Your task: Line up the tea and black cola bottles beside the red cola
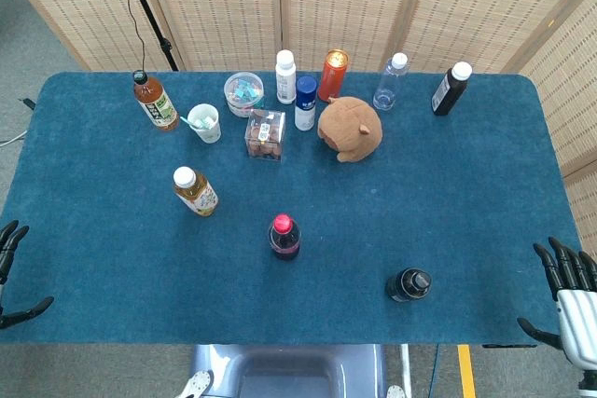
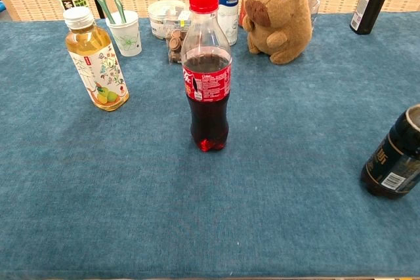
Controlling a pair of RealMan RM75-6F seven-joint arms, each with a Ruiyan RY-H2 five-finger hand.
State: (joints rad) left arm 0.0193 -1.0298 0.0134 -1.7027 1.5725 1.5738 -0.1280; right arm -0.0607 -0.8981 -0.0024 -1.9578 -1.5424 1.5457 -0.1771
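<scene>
**Three bottles upright on the blue table, both hands empty at the near corners**

The left hand [image 1: 14, 272] hangs just off the near left corner of the table [image 1: 112, 258], its dark fingers spread and holding nothing. The right hand [image 1: 569, 300] sits off the near right corner, fingers fanned apart and likewise empty. Neither hand shows in the chest view.

Closest to the near edge, toward the right, stands the black cola bottle [image 1: 409, 284]. It is upright, cap up, long axis vertical; in the chest view it is cut off at the right border [image 2: 394, 155], so only its left side shows, from top to base.

A little farther in, near the middle of the table, the red cola bottle [image 1: 284, 237] stands upright with its red cap on top and dark drink filling the lower body [image 2: 207, 70]. It is well apart from the black cola bottle.

Farther in and to the left stands the tea bottle [image 1: 195, 191], white-capped, pale yellow, with a flowered label [image 2: 97, 57]. Its long axis is vertical too, and it is apart from the red cola bottle.

Along the far edge runs a row: a brown tea bottle [image 1: 155, 101] at the left, a paper cup [image 1: 204, 122] with spoons, a round lidded tub [image 1: 243, 92], a clear box of snacks [image 1: 266, 135], a white bottle [image 1: 285, 76], a blue-capped bottle [image 1: 305, 102], an orange can [image 1: 333, 75], a plush capybara [image 1: 350, 128], a clear water bottle [image 1: 391, 81], and a dark bottle [image 1: 451, 89] near the far right corner.
</scene>
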